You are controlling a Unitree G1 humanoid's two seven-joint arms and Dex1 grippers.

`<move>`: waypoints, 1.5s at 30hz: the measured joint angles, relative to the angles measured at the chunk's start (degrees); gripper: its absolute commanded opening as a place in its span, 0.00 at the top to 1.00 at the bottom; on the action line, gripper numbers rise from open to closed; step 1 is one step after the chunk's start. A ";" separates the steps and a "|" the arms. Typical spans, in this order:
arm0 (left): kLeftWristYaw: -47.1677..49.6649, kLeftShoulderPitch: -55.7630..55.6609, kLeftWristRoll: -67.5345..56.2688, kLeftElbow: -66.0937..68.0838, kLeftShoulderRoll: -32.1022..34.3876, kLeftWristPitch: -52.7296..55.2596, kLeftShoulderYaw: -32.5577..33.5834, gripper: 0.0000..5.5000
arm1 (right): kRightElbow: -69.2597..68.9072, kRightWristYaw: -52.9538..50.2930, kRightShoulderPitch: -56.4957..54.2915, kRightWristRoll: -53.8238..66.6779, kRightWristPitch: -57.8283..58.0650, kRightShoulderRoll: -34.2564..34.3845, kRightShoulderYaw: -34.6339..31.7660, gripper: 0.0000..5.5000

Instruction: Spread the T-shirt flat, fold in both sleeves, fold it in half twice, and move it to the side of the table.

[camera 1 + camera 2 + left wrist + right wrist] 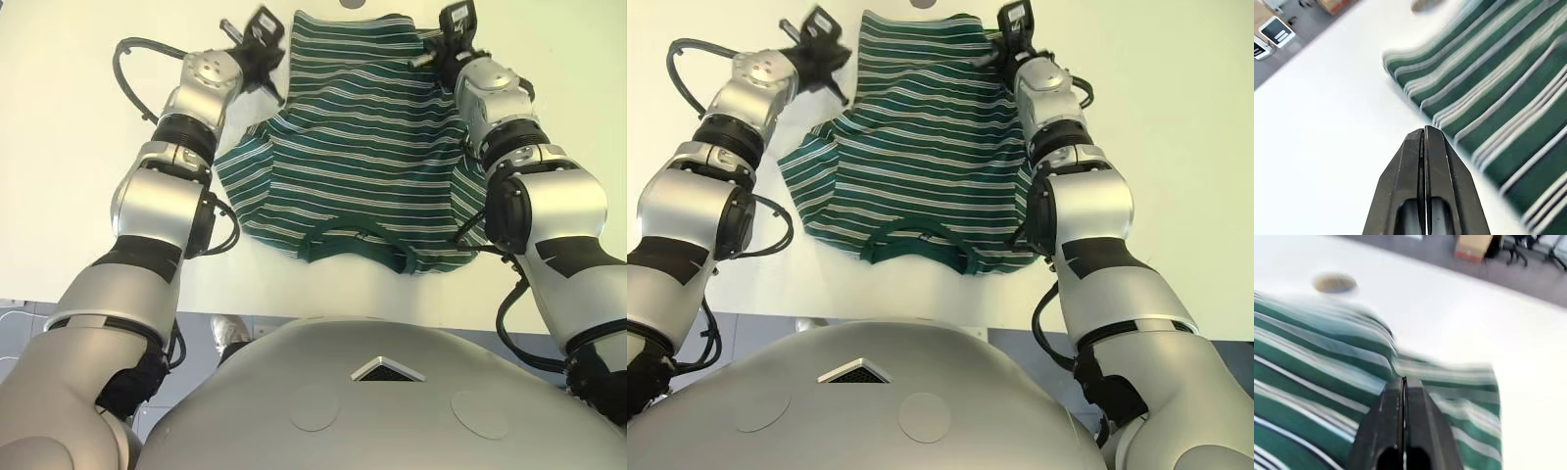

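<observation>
- Left eye view: a dark green T-shirt with thin white stripes (362, 147) lies spread on the white tabletop (59, 147), its collar toward the robot and its hem at the far end.
- The sleeve on the robot's left fans out flat onto the tabletop. The opposite sleeve is partly hidden beneath the right forearm.
- The cloth lies mostly flat, with soft ripples across the chest and some bunching near the collar.
- The left gripper (1424, 131) sits by the far-left corner of the hem. Its two black fingers are pressed tight together with nothing between them, and their tips are over bare tabletop just beside the shirt's edge.
- The right gripper (1403, 379) sits at the far-right corner of the hem. Its fingers are also closed against each other, with their tips over rumpled striped fabric. I cannot tell whether any cloth is caught between them.
- Both arms stretch forward along the two sides of the shirt, left arm on the left side and right arm on the right.
- A small round grey disc (1334, 283) is set in the tabletop just past the hem, apart from the cloth.
- Beyond the far edge of the tabletop there is grey floor with a brown cardboard box (1471, 247) on it.
</observation>
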 measured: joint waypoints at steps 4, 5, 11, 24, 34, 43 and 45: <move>-6.71 15.08 -8.91 -26.72 8.72 16.14 7.49 0.84 | -13.83 8.83 3.79 0.07 -3.77 -0.35 1.51 1.00; -8.18 20.79 -11.05 -33.61 11.00 21.83 8.96 0.81 | -19.45 10.25 7.34 0.61 -2.30 -0.82 1.64 1.00; -14.83 47.45 -27.98 -69.11 22.40 53.32 20.12 0.73 | -56.45 8.93 32.20 3.74 18.41 -3.97 -0.19 1.00; -13.46 52.24 -29.15 -66.86 21.44 53.60 18.36 0.81 | -64.79 5.87 34.02 3.77 28.50 -5.46 0.08 1.00; -12.79 50.32 -30.20 -63.86 18.62 51.63 17.56 1.00 | -61.90 5.81 32.72 3.53 27.29 -5.64 0.62 1.00; -14.53 48.84 -41.43 -78.72 15.08 55.22 16.53 1.00 | -60.86 5.71 32.61 3.50 27.02 -6.80 0.67 1.00; -11.28 47.68 -40.30 -80.12 10.97 55.74 10.38 1.00 | -60.40 5.69 32.15 3.51 27.02 -6.91 0.92 1.00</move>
